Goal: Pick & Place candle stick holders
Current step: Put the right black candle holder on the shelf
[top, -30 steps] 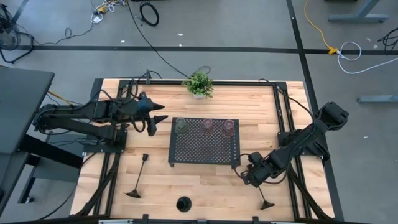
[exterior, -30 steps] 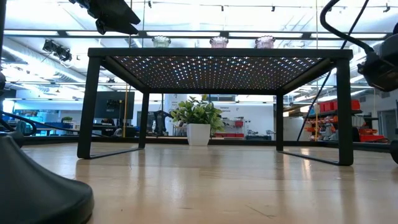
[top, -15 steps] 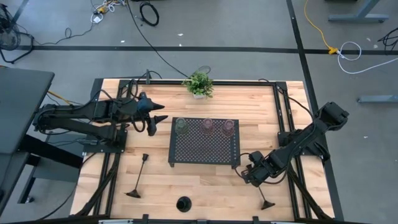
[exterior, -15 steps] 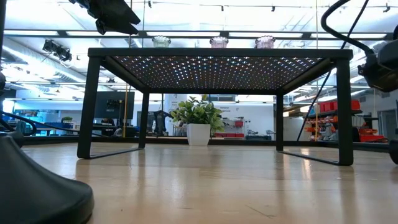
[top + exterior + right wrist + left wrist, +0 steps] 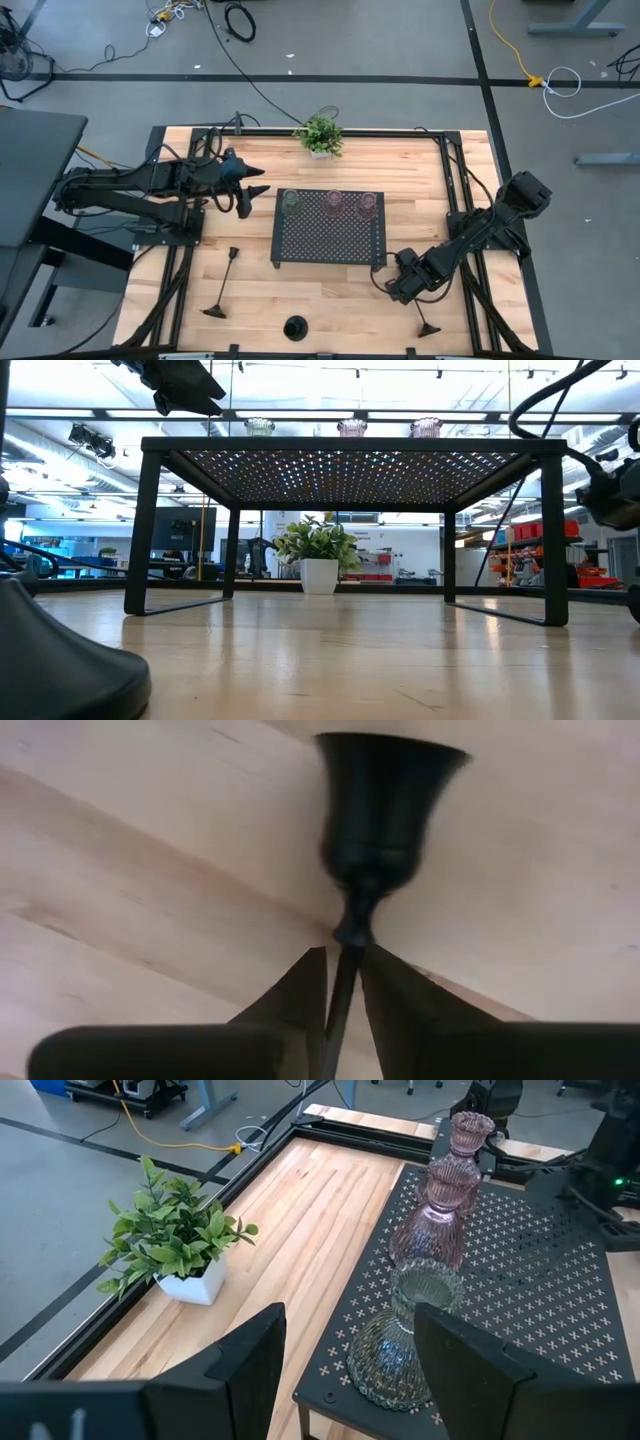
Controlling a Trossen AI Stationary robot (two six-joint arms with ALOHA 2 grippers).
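Observation:
Three glass candle stick holders stand on the black perforated tray (image 5: 325, 245): greenish (image 5: 291, 201), pinkish (image 5: 334, 201) and pinkish (image 5: 367, 203). A tall black holder (image 5: 222, 285) lies on the wood at the near left. A squat black one (image 5: 295, 326) stands at the near edge. Another tall black holder (image 5: 424, 318) lies at the near right, its cup (image 5: 385, 805) flat on the table. My right gripper (image 5: 400, 288) points down over it, open a little, with a finger on each side of the thin stem (image 5: 342, 990). My left gripper (image 5: 255, 190) hangs open left of the tray, facing the greenish holder (image 5: 400, 1340).
A leafy potted plant (image 5: 319, 134) stands at the far edge behind the tray. The tray stands raised on legs (image 5: 145, 530) with room beneath it. Black frame rails (image 5: 455, 180) run along the table's sides. Bare wood lies between the tray and the near edge.
My right gripper has sunk toward the table, coming down over the stem of the lying black holder at the near right. The holders have stayed where they were.

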